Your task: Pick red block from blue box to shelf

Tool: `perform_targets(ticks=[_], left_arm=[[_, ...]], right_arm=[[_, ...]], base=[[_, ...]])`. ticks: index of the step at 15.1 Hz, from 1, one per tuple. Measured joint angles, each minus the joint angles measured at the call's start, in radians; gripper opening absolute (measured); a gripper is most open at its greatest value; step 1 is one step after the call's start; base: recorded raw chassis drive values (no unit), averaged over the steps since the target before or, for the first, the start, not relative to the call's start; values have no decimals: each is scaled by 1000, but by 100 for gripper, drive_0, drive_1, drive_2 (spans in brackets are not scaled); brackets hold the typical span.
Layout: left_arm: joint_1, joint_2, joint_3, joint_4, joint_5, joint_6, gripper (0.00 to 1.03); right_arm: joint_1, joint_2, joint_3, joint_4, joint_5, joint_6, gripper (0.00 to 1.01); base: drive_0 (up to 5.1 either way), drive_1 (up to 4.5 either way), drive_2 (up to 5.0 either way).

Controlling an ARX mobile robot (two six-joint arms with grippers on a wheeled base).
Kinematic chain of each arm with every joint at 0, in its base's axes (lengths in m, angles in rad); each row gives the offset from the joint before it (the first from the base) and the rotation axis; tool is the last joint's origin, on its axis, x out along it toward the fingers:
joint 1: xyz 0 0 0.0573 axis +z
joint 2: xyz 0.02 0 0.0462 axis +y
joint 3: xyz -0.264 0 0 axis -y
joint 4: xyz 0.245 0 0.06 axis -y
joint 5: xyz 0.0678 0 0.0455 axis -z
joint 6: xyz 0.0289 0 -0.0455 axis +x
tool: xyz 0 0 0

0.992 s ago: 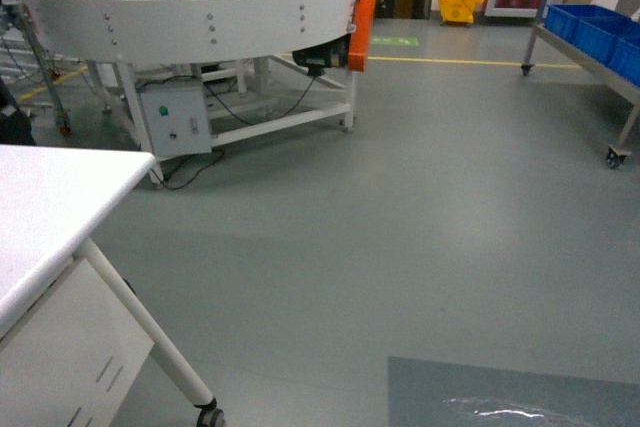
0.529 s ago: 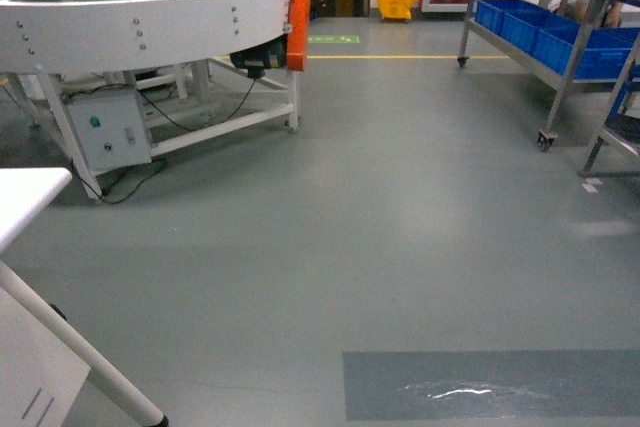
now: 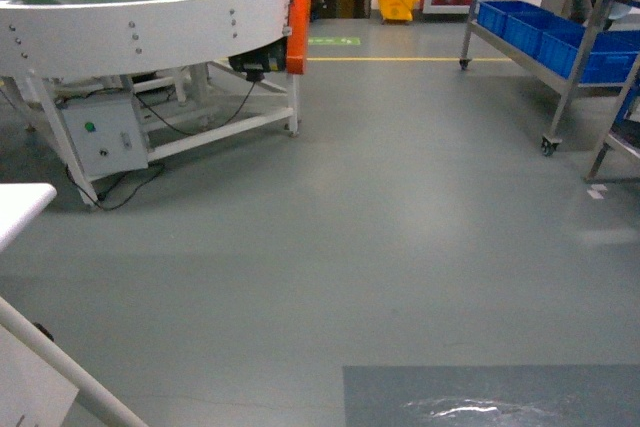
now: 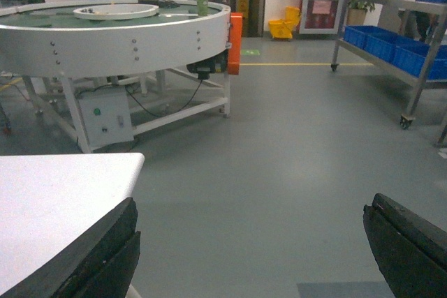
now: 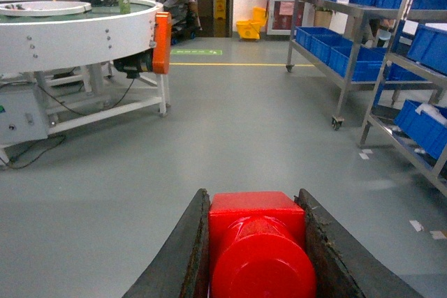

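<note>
The red block (image 5: pixel 257 242), glossy with its round stud facing the camera, sits clamped between the dark fingers of my right gripper (image 5: pixel 253 202) in the right wrist view, held above the grey floor. My left gripper (image 4: pixel 253 204) is open and wide apart, with nothing between its fingers. The shelf (image 3: pixel 570 42), a stainless-steel rack on castors loaded with dark blue crates, stands at the far right and also shows as the shelf (image 5: pixel 347 54) ahead and to the right of the held block. The blue box is out of view. Neither gripper shows in the head view.
A large round white conveyor table (image 3: pixel 150 12) with an orange panel (image 3: pixel 297 27) fills the left background. A white table corner (image 3: pixel 22 202) juts in at the near left. A second rack (image 5: pixel 419 127) with blue crates stands at the near right. A yellow mop bucket (image 3: pixel 397 5) is far back.
The head view has swung right: the white table slid off to the left, and the shelf with blue crates came further into view on the right.
</note>
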Motion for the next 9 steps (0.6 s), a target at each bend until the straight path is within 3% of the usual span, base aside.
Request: perform_targets(ticks=[5,9], left_arm=[[0,0,0,-1,0,0,98],[0,0,0,-1,0,0,98]], right_arm=[[0,0,0,0,0,0,28],[0,0,0,2,0,0,28]], base=[[-14,366,-394],[238,235,-514]])
